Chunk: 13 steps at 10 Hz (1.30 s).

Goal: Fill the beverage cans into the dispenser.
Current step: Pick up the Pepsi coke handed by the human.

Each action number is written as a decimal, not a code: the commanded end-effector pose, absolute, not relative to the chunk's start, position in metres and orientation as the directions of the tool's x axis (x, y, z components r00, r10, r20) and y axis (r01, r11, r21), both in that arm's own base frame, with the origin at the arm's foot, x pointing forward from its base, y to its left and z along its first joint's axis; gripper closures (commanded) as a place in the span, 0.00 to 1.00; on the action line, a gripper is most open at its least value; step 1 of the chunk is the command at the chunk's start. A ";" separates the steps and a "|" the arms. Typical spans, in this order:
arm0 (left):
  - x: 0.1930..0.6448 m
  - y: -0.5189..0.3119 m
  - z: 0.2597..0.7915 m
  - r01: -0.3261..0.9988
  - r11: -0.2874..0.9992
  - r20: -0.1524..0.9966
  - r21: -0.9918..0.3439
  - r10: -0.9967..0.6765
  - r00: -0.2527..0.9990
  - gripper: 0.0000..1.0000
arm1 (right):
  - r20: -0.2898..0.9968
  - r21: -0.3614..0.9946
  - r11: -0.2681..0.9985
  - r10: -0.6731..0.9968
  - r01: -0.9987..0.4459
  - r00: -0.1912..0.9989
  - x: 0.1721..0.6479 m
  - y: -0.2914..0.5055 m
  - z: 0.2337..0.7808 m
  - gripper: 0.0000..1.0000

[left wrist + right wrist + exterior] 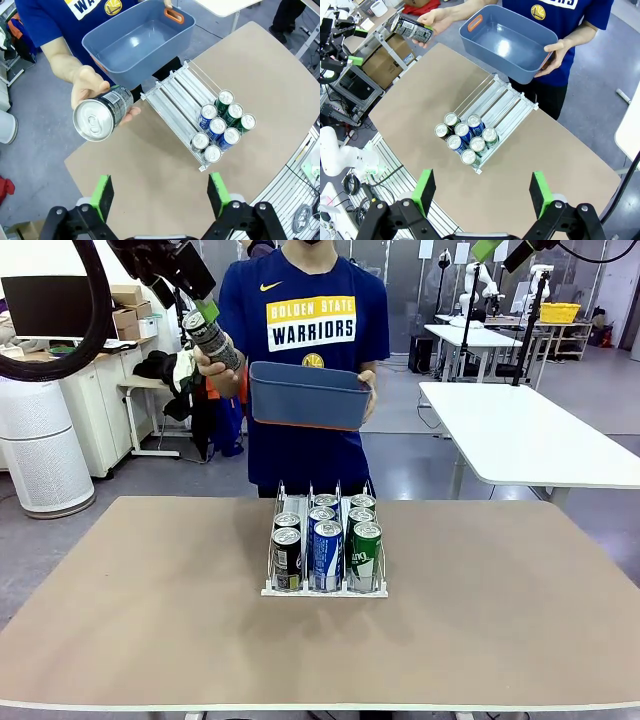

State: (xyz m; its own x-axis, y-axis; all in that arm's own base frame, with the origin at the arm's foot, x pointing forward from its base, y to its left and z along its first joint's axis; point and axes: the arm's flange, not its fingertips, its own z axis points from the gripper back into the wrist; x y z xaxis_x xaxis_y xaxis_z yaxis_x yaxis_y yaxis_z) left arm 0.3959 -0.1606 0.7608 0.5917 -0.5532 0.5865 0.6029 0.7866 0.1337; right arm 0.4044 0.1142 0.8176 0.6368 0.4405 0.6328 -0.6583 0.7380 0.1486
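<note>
The white wire dispenser point(273, 558) stands mid-table with several green, blue and dark beverage cans point(327, 552) at its front end. From above, the same dispenser point(176, 93) point(506, 104) has its rear lanes bare and its cans point(218, 125) point(464, 137) bunched together. A person's hand holds up one dark can point(215, 340) point(101, 113) point(413, 28). My left gripper point(200, 302) point(160, 195) hangs open just short of that can, not touching it. High over the table, my right gripper point(482, 192) is open and holds nothing.
The person stands at the far edge, the other hand holding an empty blue-grey bin point(305, 395) point(135, 42) point(507, 42) above the table. Bare tabletop point(500, 610) surrounds the dispenser. A white table point(530, 440) stands behind on the right.
</note>
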 end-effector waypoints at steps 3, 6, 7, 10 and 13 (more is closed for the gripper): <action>0.396 -0.160 0.759 0.602 0.787 0.588 0.136 -0.553 0.591 0.00 | 0.633 0.149 0.738 0.440 -0.658 0.637 0.404 0.114 0.818 0.00; 0.396 -0.160 0.759 0.602 0.787 0.588 0.136 -0.553 0.591 0.00 | 0.633 0.149 0.738 0.440 -0.658 0.637 0.404 0.114 0.818 0.00; 0.396 -0.160 0.759 0.602 0.787 0.588 0.136 -0.553 0.591 0.00 | 0.633 0.149 0.738 0.440 -0.658 0.637 0.404 0.114 0.818 0.00; 0.396 -0.160 0.759 0.602 0.787 0.588 0.136 -0.553 0.591 0.00 | 0.633 0.149 0.738 0.440 -0.658 0.637 0.404 0.114 0.818 0.00; 0.396 -0.160 0.759 0.602 0.787 0.588 0.136 -0.553 0.591 0.00 | 0.633 0.149 0.738 0.440 -0.658 0.637 0.404 0.114 0.818 0.00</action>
State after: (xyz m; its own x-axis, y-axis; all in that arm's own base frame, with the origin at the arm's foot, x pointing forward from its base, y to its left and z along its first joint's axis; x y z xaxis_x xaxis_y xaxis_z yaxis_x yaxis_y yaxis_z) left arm 0.3959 -0.1606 0.7608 0.5917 -0.5532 0.5865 0.6029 0.7866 0.1337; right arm 0.4044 0.1142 0.8176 0.6368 0.4405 0.6328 -0.6583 0.7380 0.1486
